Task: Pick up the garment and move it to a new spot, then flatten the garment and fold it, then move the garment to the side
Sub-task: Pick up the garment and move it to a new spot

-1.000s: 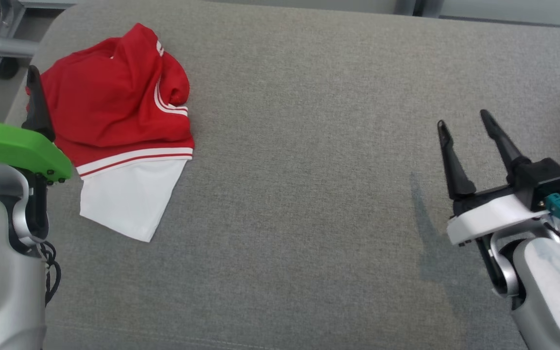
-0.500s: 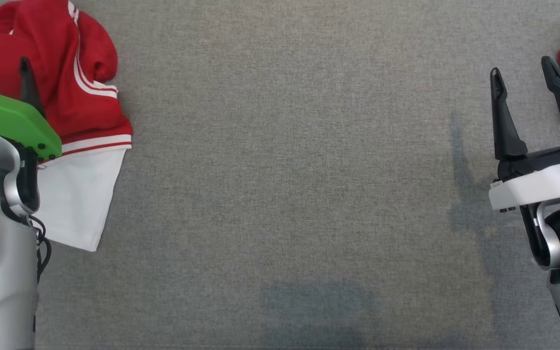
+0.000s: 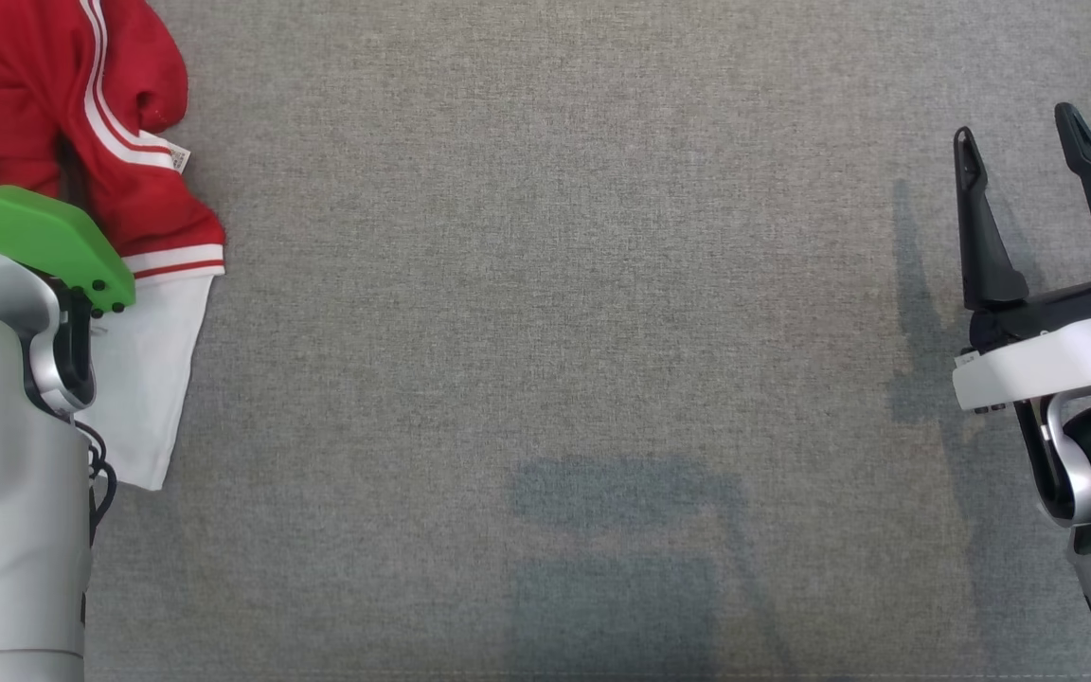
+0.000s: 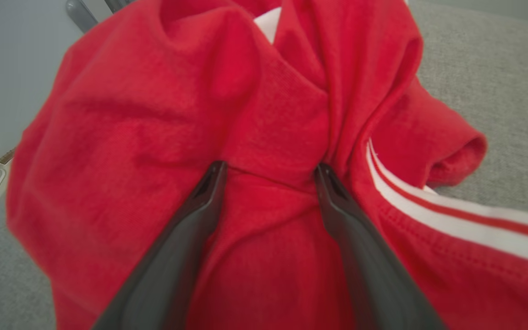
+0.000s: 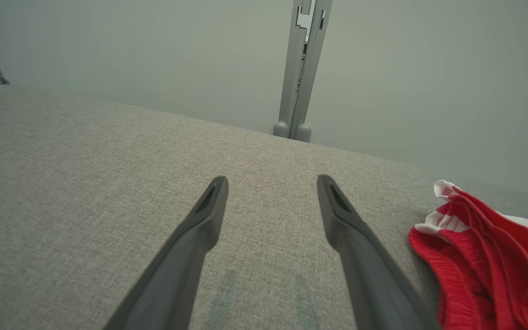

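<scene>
My left tool [image 4: 268, 169] is open, tips in the crumpled red-and-white cloth shirt [image 4: 131, 114] at the left end of the grey cloth desk [image 3: 545, 284]. My right tool [image 3: 1014, 128] is open too. If I pinch one thin fold, the shirt may slip out.

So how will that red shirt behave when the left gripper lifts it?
The red shirt is probably floppy: it lies in soft bunched folds, so it should drape and hang. It looks light, a thin knit. The left gripper stands open astride one fold, so a pinch may lift only that layer, with the white part trailing.
</scene>
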